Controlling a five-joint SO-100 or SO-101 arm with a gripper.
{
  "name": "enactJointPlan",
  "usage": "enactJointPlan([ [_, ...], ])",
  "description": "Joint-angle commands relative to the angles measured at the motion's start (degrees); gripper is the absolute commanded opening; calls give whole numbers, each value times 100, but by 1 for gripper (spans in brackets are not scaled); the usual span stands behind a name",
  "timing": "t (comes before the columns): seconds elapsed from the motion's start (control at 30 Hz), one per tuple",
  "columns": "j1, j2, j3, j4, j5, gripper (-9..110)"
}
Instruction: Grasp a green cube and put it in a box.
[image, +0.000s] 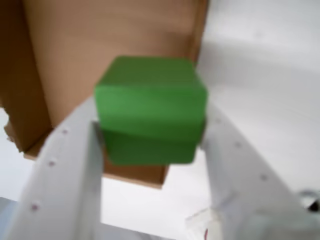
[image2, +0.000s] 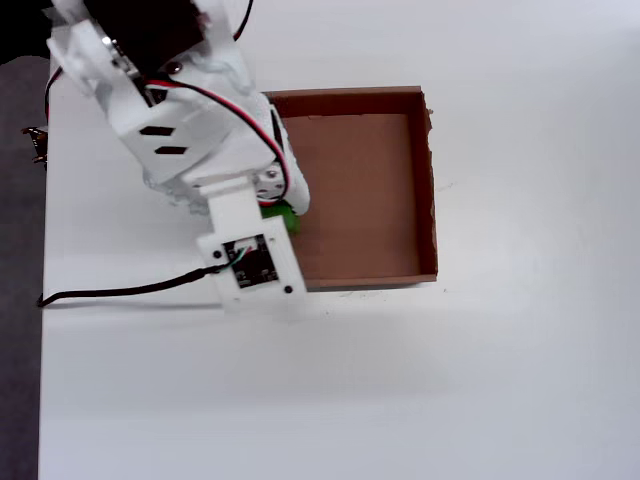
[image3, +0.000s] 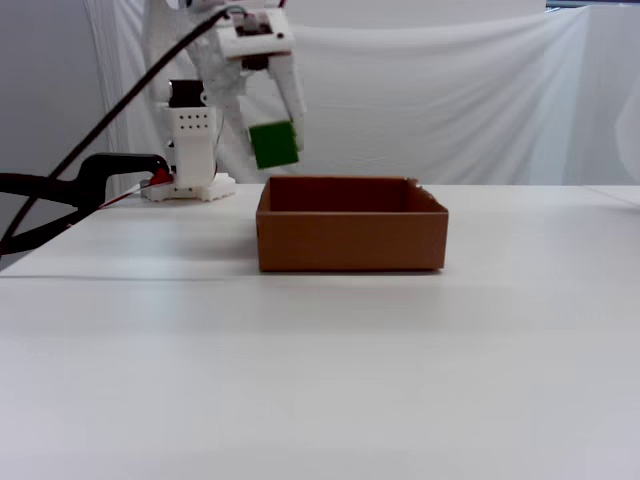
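In the wrist view the two white fingers (image: 65, 170) rise from the bottom corners of the frame and close on the green cube (image: 150, 110), which sits at the centre, pinched by its left and right faces. The gripper (image: 150, 127) is only as far apart as the cube is wide, and the cube is clear of any surface. Behind it, filling the upper left of that frame, lies the brown floor of the cardboard box (image: 100, 35), with one wall down the left edge and another crossing just under the cube; the white table (image: 265, 75) takes the right side.

In the fixed view the bare white table (image3: 320, 380) fills the lower half. At mid-frame stands the box (image3: 350, 240), low-walled and open at the top. The green cube (image3: 274, 144) hangs in the air above its left wall, slightly tilted, held in the gripper (image3: 272, 140) of the white arm (image3: 250, 40) at upper left. A black clamp (image3: 80, 185) grips the table edge at far left, beside the arm's base. A white curtain (image3: 450, 100) closes the background.

From overhead, the arm (image2: 200, 140) reaches from the upper left corner over the box's left wall (image2: 350, 190); only a sliver of green cube (image2: 282, 215) shows beneath it. A black cable (image2: 120, 292) trails left across the table.
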Motion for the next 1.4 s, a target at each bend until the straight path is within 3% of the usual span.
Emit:
enactJointPlan([
  [0.0,-369,-193,-492,9,141,15],
  [0.9,-1644,-1995,-343,-615,809,15],
  [1.37,-1345,-1740,-246,-554,826,21],
])
